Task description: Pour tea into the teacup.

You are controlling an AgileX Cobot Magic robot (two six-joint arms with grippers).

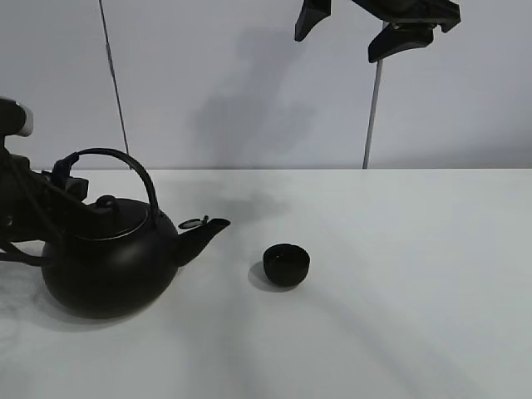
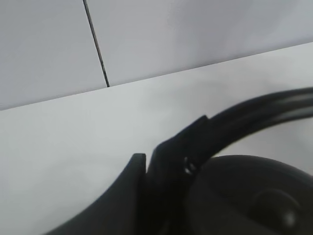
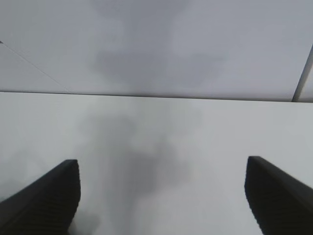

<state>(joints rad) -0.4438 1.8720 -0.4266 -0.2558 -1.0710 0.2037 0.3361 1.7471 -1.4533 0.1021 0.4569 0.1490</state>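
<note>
Sitting on the white table, the big round black kettle is at about 9 o'clock of the exterior view, upright, lid on, so its contents can't be seen. Its spout points toward 3 o'clock, straight at the teacup; the arched handle stands up over the lid and runs along the same 9-to-3 line. Left gripper comes in from 9 o'clock and is clamped tight on the handle near its rear end; the wrist view shows dark fingers pressed against the handle, with the lid knob blurred beside them.

Teacup is near the centre of the table, just at 3 o'clock of the spout tip but not touching it, upright, mouth up. Interior looks dark; cannot tell if anything is in it. It is round, so no long axis.

Right gripper hangs high at 12 to 1 o'clock, well above the table, jaws spread wide apart, holding nothing; its fingertips frame bare tabletop.
</note>
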